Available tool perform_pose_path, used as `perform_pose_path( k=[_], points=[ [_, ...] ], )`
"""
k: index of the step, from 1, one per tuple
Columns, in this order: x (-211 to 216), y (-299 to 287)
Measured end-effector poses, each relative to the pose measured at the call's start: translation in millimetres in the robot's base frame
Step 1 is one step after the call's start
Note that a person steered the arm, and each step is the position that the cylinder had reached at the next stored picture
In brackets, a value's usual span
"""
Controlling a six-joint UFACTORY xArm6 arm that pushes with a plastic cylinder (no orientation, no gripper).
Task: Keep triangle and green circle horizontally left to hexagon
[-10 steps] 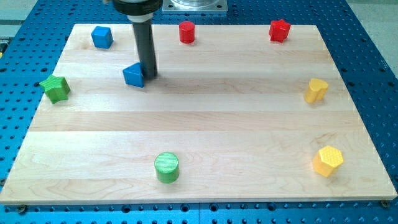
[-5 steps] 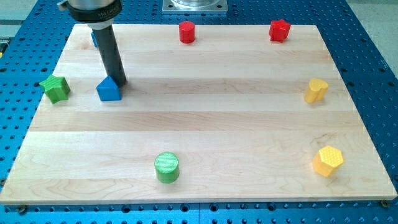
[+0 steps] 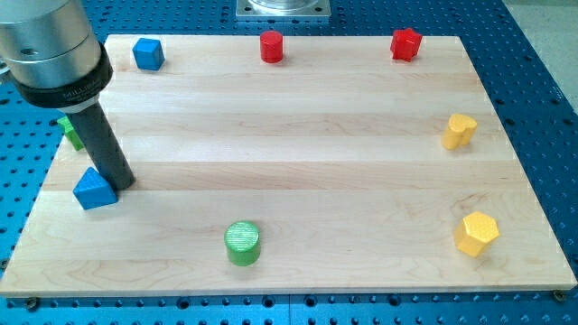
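The blue triangle lies near the board's left edge, below the middle. My tip touches its right side, the dark rod rising up and to the left. The green circle sits at the view's bottom, left of centre, apart from the tip. The yellow hexagon sits at the bottom right. Both the triangle and the green circle lie left of it.
A green star at the left edge is mostly hidden behind the rod. A blue cube, a red cylinder and a red star line the top edge. A yellow block sits at the right.
My tip has pushed the blue triangle from the upper left down and to the left, close to the board's left edge. The rod now covers most of the green star.
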State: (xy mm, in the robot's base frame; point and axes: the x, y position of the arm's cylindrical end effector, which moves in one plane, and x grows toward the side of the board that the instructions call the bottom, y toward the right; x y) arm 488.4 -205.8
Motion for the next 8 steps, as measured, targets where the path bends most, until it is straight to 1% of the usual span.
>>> perform_pose_path(
  k=[2, 8],
  points=[
    [0, -12],
    [7, -14]
  ],
)
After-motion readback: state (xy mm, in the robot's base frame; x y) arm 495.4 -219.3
